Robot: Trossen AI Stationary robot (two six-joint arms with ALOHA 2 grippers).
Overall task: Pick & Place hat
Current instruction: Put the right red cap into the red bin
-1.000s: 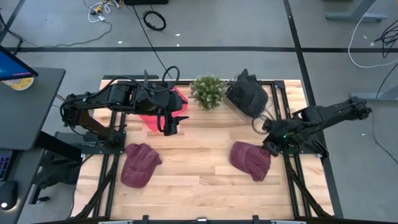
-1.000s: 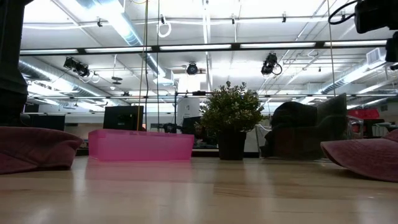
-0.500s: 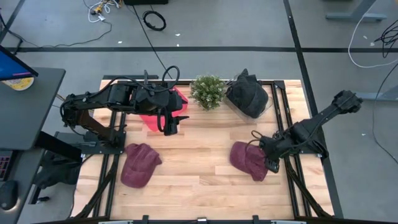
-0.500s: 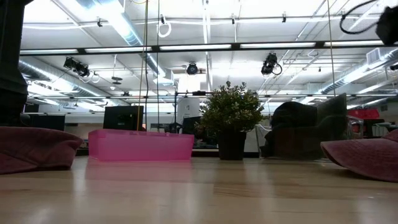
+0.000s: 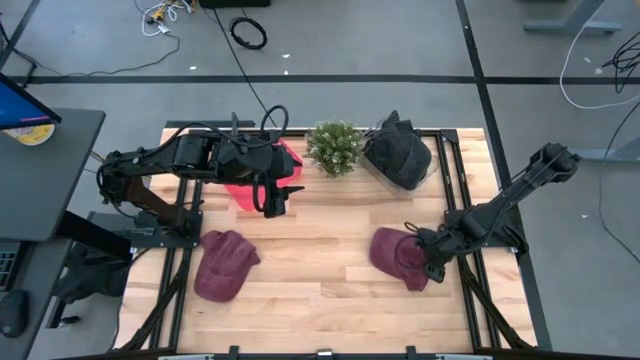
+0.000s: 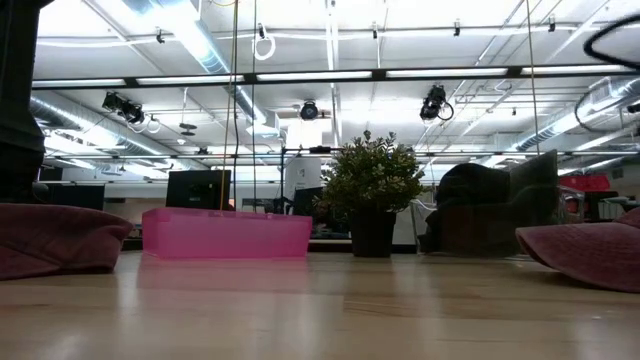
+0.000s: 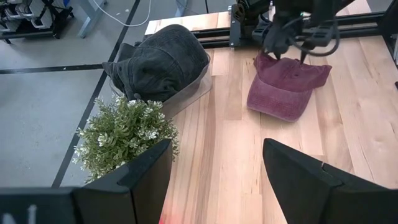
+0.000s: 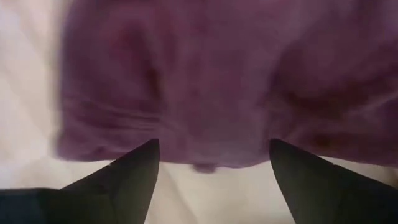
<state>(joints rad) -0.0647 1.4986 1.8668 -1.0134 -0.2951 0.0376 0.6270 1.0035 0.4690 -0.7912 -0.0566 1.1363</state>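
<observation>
Right gripper [image 5: 430, 262] with jaws spread wide and released, low over the right-side maroon hat [image 5: 400, 256], that hat lying on the table [image 5: 320, 290] in front of the potted plant [image 5: 334, 146], left gripper [image 5: 272, 199] parted, hovering beside the pink bin [image 5: 240, 192], left of the plant

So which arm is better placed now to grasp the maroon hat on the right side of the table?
The right. Its open right gripper hangs directly over the maroon hat, while the left gripper waits by the pink bin.
</observation>
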